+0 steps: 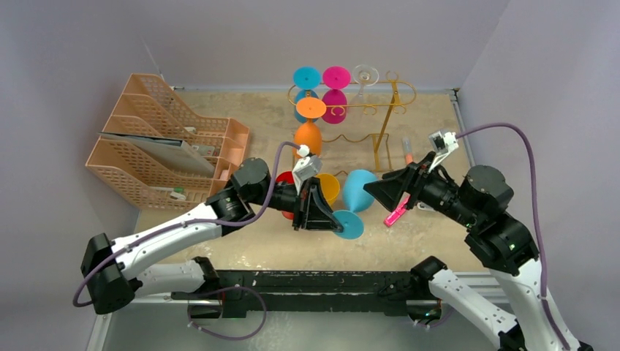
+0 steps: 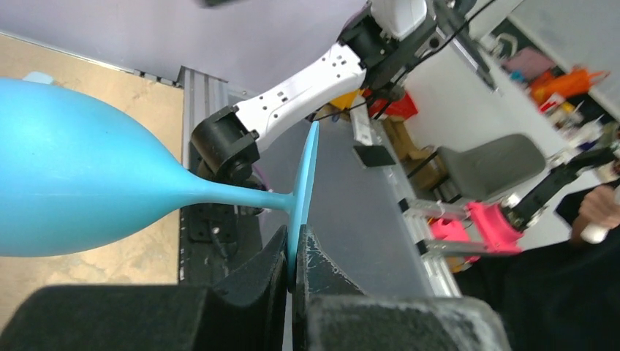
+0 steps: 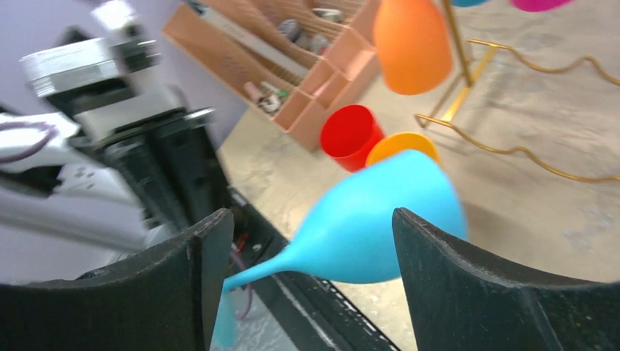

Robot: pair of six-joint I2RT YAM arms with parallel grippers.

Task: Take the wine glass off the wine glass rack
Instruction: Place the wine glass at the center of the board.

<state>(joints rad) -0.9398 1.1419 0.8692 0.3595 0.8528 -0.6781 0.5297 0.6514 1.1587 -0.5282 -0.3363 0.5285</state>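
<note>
A blue wine glass (image 1: 358,189) hangs upside down in the air over the table's middle, off the gold wire wine glass rack (image 1: 387,121). My left gripper (image 1: 338,219) is shut on the rim of its flat foot. In the left wrist view the foot is pinched between the two black fingers of the left gripper (image 2: 298,245), and the blue glass's bowl (image 2: 80,190) points left. My right gripper (image 1: 373,191) is open at the bowl. The blue bowl (image 3: 387,212) shows between the spread fingers of the right gripper (image 3: 313,227).
On the rack hang an orange glass (image 1: 308,135), a magenta glass (image 1: 335,99), another blue one (image 1: 307,77) and a clear one (image 1: 364,75). A red cup (image 1: 285,178) and an orange cup (image 1: 327,186) stand below my left wrist. Peach mesh trays (image 1: 168,139) stand left.
</note>
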